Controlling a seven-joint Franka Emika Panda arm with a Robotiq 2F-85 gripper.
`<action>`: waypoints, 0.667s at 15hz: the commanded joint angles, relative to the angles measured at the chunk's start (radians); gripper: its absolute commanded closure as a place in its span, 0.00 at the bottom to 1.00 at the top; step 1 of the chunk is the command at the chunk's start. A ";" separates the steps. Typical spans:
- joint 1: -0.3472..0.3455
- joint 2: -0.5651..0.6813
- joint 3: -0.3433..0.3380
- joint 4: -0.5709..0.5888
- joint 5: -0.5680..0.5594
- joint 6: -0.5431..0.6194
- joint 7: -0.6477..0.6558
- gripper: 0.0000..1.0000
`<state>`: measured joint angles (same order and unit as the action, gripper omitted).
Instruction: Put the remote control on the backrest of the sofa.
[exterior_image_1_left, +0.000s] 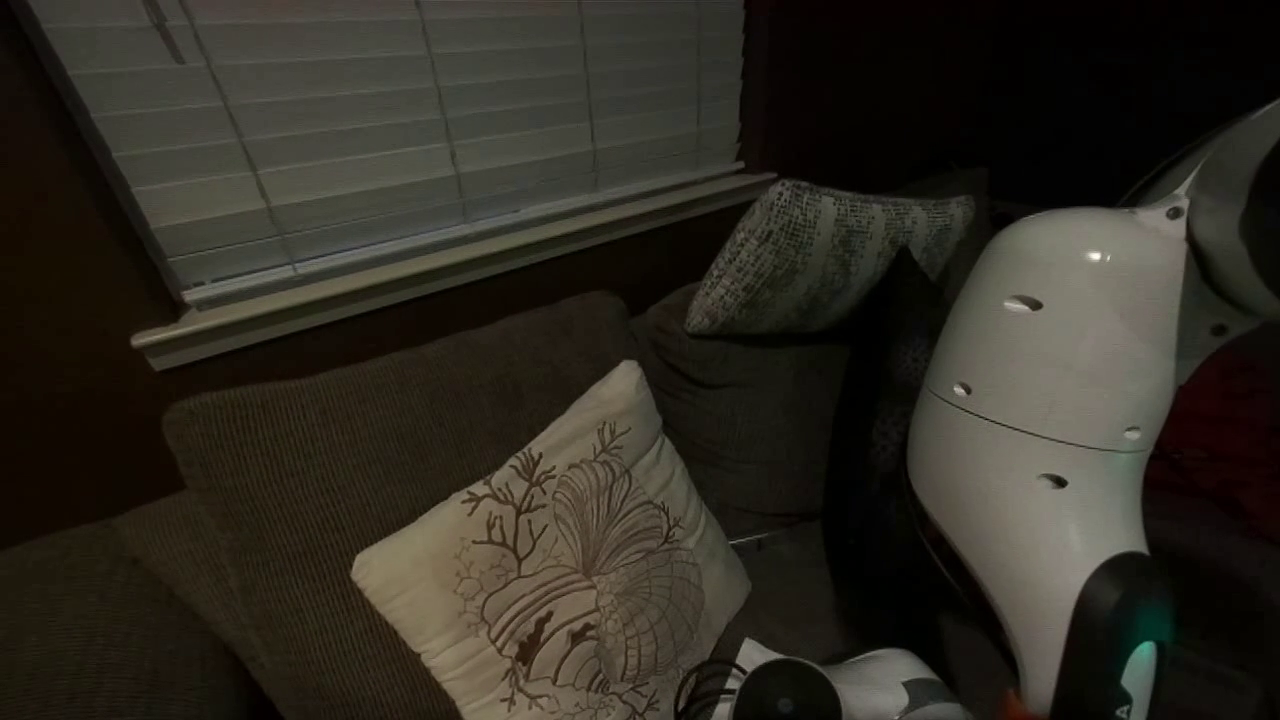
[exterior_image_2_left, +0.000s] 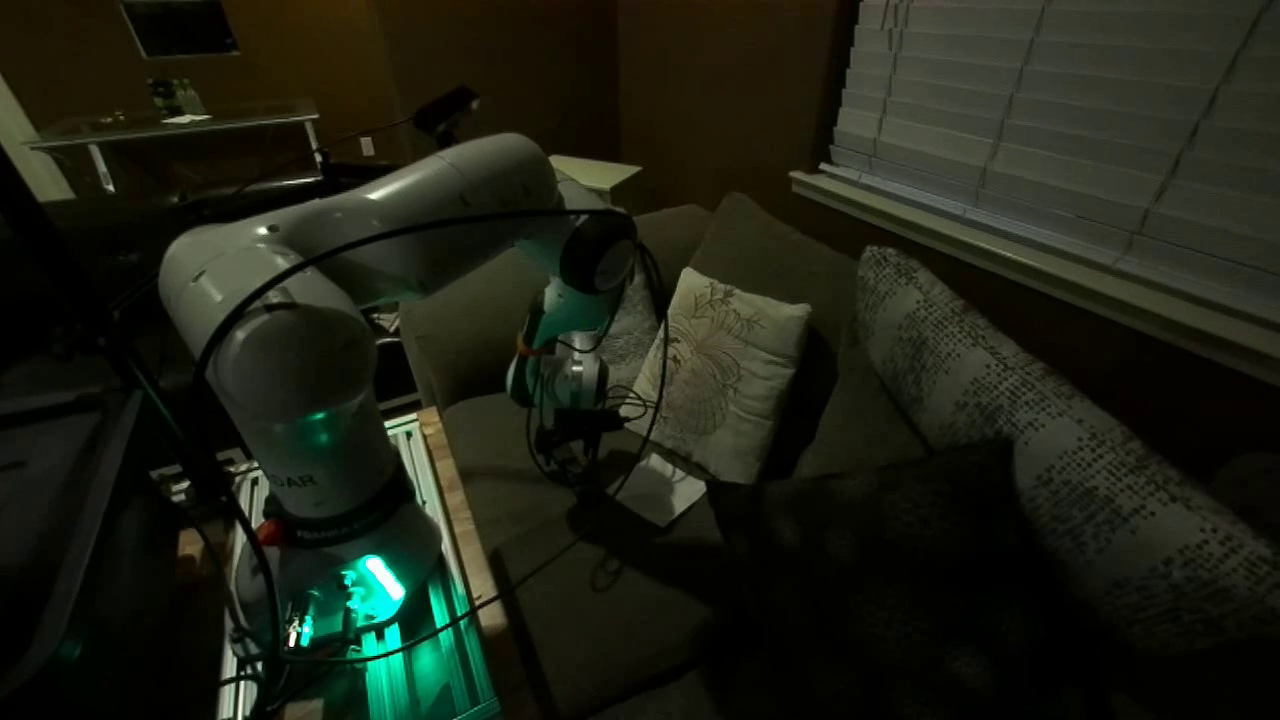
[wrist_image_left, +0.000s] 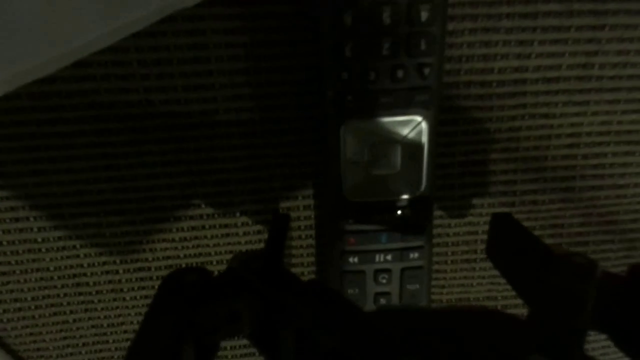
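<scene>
The remote control (wrist_image_left: 382, 257) is a black bar with rows of buttons, lying on the ribbed sofa seat in the wrist view. My gripper (wrist_image_left: 390, 217) is open above it, one dark finger on each side, apart from its edges. The gripper's body hides the remote's near end. In an exterior view my gripper (exterior_image_2_left: 588, 490) points down over the seat; the remote is too dark to make out there. The sofa's backrest (exterior_image_1_left: 400, 410) is broad dark grey-brown fabric under the window; its back also shows in an exterior view (exterior_image_2_left: 765, 240).
A cream floral pillow (exterior_image_1_left: 590, 560) leans on the backrest, near the arm (exterior_image_2_left: 710, 370). A grey patterned pillow (exterior_image_1_left: 830, 260) stands farther along (exterior_image_2_left: 1040, 430). A white sheet (exterior_image_2_left: 660, 488) lies beside the gripper (wrist_image_left: 75, 35). A dark pillow (exterior_image_2_left: 880, 560) lies on the seat. Cables hang round the wrist.
</scene>
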<state>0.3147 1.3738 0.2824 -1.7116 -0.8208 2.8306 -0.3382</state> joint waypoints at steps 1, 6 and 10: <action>-0.012 0.021 0.021 0.031 0.071 -0.058 -0.065 0.00; 0.010 0.022 -0.024 0.048 0.105 -0.053 -0.041 0.00; 0.005 0.034 -0.025 0.062 0.132 -0.085 -0.060 0.34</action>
<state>0.3114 1.3821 0.2556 -1.6896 -0.7325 2.7783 -0.3663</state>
